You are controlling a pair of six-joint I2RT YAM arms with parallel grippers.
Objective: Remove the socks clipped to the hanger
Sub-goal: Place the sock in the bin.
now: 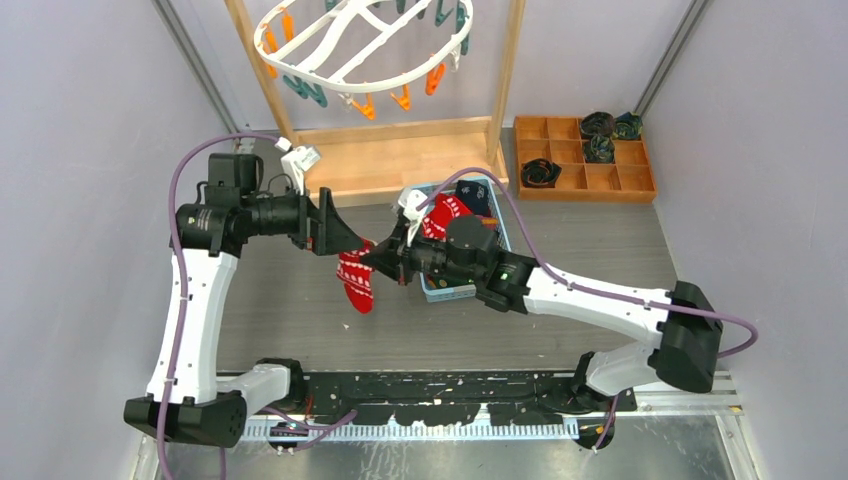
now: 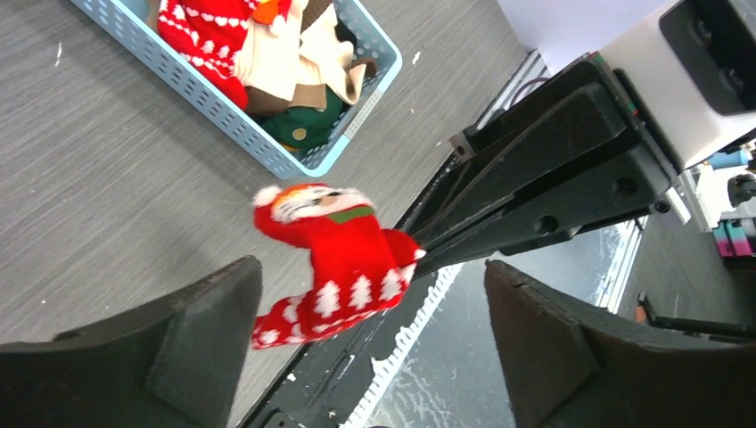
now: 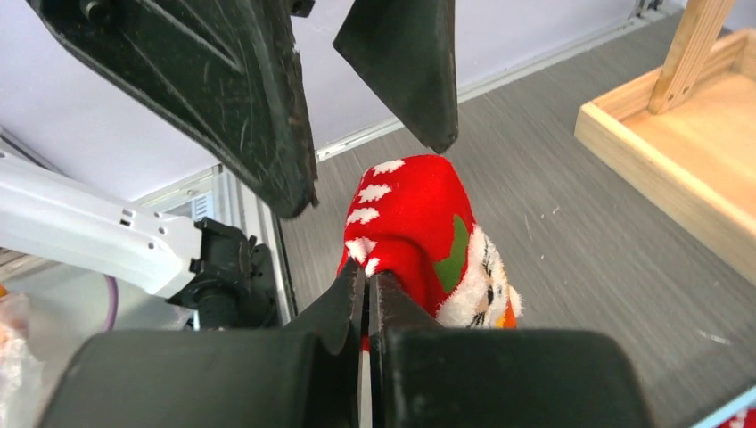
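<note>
Plainly, the red sock [image 2: 343, 267] with white tree patterns is held off the table [image 1: 300, 330], just beside the blue basket [image 2: 223, 107]. It is pinched at one edge by the right gripper [image 3: 365, 283], whose jaws are pressed together on the fabric. The left gripper [image 2: 371, 267] is spread wide, with one jaw on each side of the sock and neither seen touching it.

The sock is judged light, soft and limp, since it droops below the pinch. It is therefore best taken by a bunched fold or by the cuff; a single thin edge could slip out. No harm is expected from a firm squeeze.

In the basket, a red-and-white sock, beige pieces and a dark green one are heaped together, and navy fabric is also seen there from above. The wooden compartment tray [image 1: 650, 165] to the right holds dark rolled items in four of its cells; what they are cannot be told. On the white hanger [image 1: 345, 45], no sock is seen at the orange and teal clips [image 1: 368, 108] that show.
</note>
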